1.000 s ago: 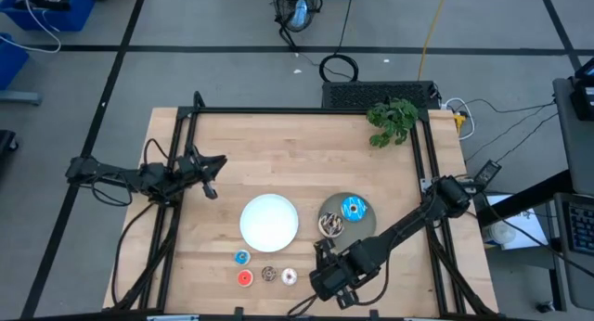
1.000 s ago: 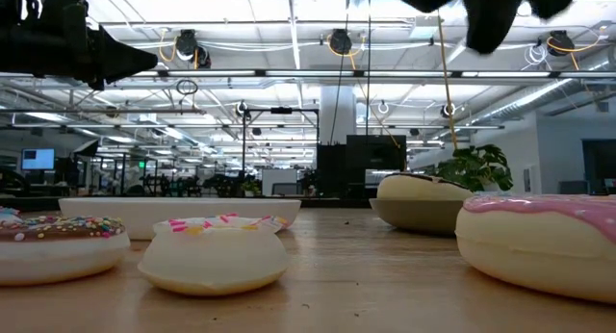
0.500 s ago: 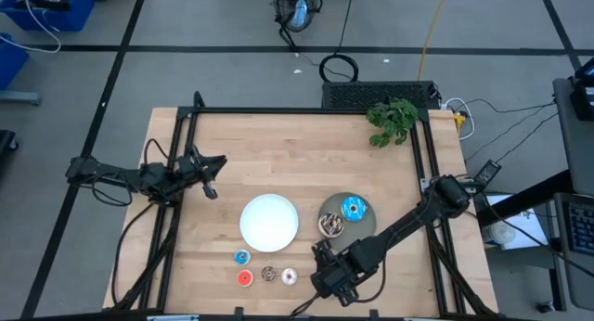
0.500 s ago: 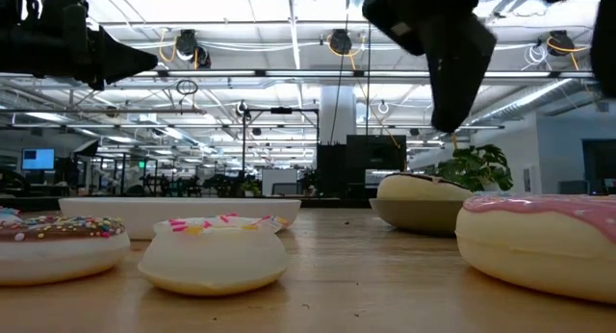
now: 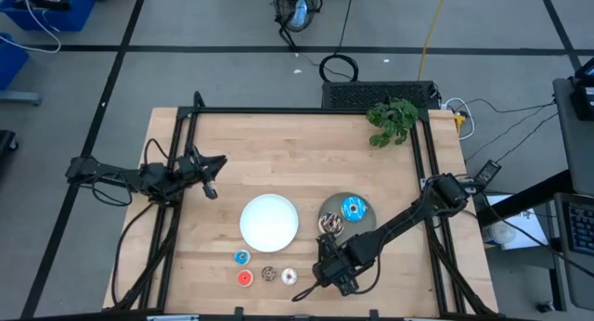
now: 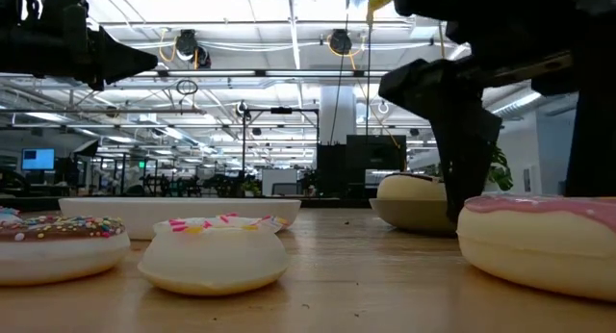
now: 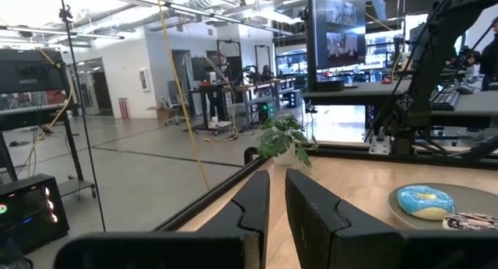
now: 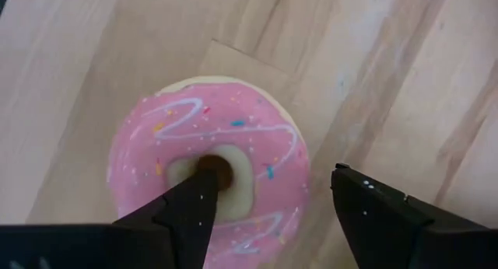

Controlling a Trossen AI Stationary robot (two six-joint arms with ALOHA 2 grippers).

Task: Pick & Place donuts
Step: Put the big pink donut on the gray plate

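While the left hand [image 5: 210,186] hangs idle over the table's [image 5: 278,135] left side, fingers drawn nearly together with nothing between them, the action is all further right. Moving across: the white plate [image 5: 269,221] sits bare mid-table, and four tiny donuts – blue [image 5: 241,257], red [image 5: 244,277], brown [image 5: 268,274], whitish [image 5: 289,276] – are bunched just in front of it, close to the near edge.

Next, the right hand [image 8: 276,183] – low over the pink donut [image 8: 233,129], which lies flat on the wood beside the tiny ones. Its fingers are spread wide: one tip sits at the hole, the other outside the ring, so they straddle one side of the donut but have not yet pinched it. This looks like the grasp step. The call now is to close on that band of ring, then lift straight up before travelling.

Rightmost, the grey plate [image 5: 368,223] carries the blue donut [image 5: 354,208] and the white-striped brown one [image 5: 329,224], just beyond the hand.

Room? Tight near the front edge and the tiny donuts; far side of the table lies open, apart from the plant [image 5: 392,120] in the far right corner.
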